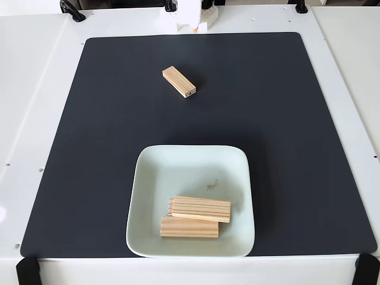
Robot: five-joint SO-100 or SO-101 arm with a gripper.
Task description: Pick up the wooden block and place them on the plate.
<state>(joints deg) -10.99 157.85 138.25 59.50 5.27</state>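
**One block left out on the mat**

A white table (35, 89) is covered by a black mat (285, 119). One wooden block (179, 81) is left lying diagonally near the top; at least two more, maybe stacked, are already on the plate (148, 178). Only the arm base is seen, so the claw's state can't be told. The block should be gripped across its narrow sides, with the claw turned to match its slant.

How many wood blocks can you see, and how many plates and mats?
Blocks: 4, one on the mat and three on the plate
Plate: 1
Black mat: 1
Total: 6
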